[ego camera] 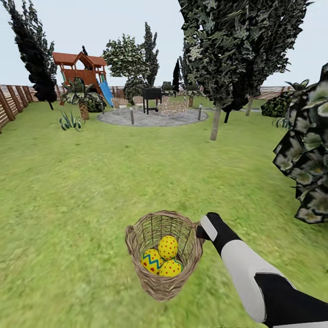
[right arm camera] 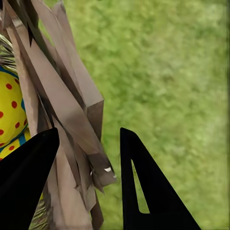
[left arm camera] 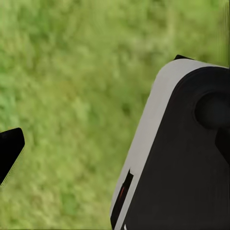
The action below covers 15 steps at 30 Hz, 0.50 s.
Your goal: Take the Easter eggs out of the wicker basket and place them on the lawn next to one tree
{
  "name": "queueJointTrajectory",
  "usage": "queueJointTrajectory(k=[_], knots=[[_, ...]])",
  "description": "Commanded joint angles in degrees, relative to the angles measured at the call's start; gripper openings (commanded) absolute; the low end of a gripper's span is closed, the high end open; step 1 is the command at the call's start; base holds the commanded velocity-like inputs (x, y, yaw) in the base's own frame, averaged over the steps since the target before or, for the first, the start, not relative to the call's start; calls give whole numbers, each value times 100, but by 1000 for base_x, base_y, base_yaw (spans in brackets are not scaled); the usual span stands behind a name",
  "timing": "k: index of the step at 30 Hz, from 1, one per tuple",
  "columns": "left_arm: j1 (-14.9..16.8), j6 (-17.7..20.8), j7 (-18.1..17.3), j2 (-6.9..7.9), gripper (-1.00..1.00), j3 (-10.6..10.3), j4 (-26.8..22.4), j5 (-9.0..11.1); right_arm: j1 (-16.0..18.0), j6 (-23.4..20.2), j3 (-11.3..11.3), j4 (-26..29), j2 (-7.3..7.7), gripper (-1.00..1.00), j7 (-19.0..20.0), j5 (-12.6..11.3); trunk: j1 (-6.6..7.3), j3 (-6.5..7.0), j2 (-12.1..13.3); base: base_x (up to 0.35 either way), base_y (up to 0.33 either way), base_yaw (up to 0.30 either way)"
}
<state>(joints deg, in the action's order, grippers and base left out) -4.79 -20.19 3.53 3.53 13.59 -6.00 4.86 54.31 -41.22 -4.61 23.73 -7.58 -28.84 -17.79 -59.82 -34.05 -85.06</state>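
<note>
A: On the lawn (ego camera: 91, 191), low in the head view, what stands, and which way does it point?

B: The wicker basket (ego camera: 164, 253). Its long axis runs from the round rim down to the narrower base, with the mouth tipped toward the camera. It is brown, loosely woven and see-through between the strands.

A: What does it contain?

B: All three Easter eggs (ego camera: 162, 261), bright yellow with red dots. The upper one stands with its long axis roughly upright. The left one carries a blue zigzag band. The third lies lowest, touching both. In the right wrist view parts of two eggs show past the rim.

A: Where is the right end effector (ego camera: 201, 233)?

B: At the basket's right rim. In the right wrist view its two dark fingers (right arm camera: 143, 187) stand apart, one on each side of a strip of the wicker wall (right arm camera: 72, 124). Whether they press on it I cannot tell.

A: And the left end effector?

B: The left wrist view shows one dark fingertip (left arm camera: 9, 148) over blurred grass, beside a grey-and-black part of the robot (left arm camera: 177, 158). Whether it is parted or closed I cannot tell.

A: Which tree is nearest?

B: The pale-trunked tree (ego camera: 215, 120) stands well beyond the basket, near a grey paved circle (ego camera: 150, 118).
</note>
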Motion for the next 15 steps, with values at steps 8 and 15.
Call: queueJointTrajectory(k=[8,15], knots=[[-4,-3,-75,26,100,-30,-8,37,3,18,-31,9,-6,-100,-51,-94,175,139,318,11,0,-136],[-4,19,-752,57,100,-40,-6,45,3,18,-29,9,-6,-100,-48,-94,329,265,599,0,0,-5]])
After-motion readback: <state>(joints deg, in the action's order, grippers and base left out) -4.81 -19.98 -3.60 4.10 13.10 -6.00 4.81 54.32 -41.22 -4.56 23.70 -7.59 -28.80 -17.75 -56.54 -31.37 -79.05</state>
